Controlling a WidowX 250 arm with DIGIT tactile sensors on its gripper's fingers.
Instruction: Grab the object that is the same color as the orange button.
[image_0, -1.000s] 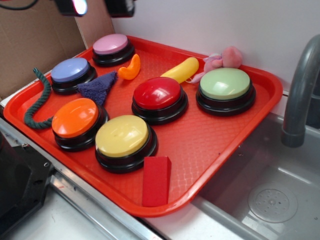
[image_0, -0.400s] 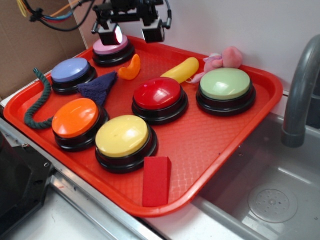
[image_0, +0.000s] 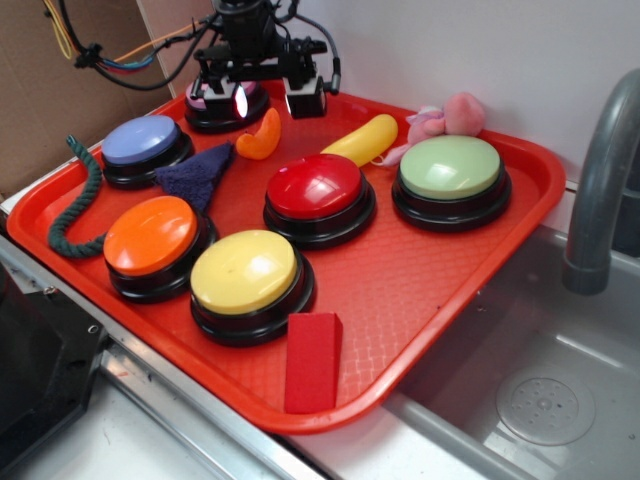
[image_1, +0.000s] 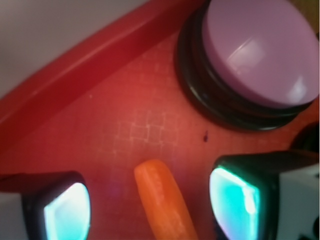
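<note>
The object, a small glossy orange crescent (image_0: 260, 137), lies on the red tray (image_0: 430, 280) between the pink button (image_0: 213, 103) and the red button (image_0: 319, 198). My gripper (image_0: 272, 100) hangs open just above it at the tray's back. In the wrist view the crescent (image_1: 164, 202) lies between my two glowing fingertips (image_1: 67, 212), touching neither, under the open gripper (image_1: 150, 207). The pink button (image_1: 260, 55) is at upper right there. The large orange button (image_0: 155, 243) sits at the tray's front left.
Also on the tray are a blue button (image_0: 145, 148), yellow button (image_0: 247, 282), green button (image_0: 451, 180), yellow banana toy (image_0: 362, 139), red block (image_0: 313, 361), purple cloth (image_0: 195, 172), green rope (image_0: 82, 200) and pink plush (image_0: 450, 116). A sink (image_0: 520, 400) and faucet (image_0: 600, 180) lie to the right.
My gripper has come down from the top edge of the view to just above the orange crescent, still open. Nothing on the tray has moved.
</note>
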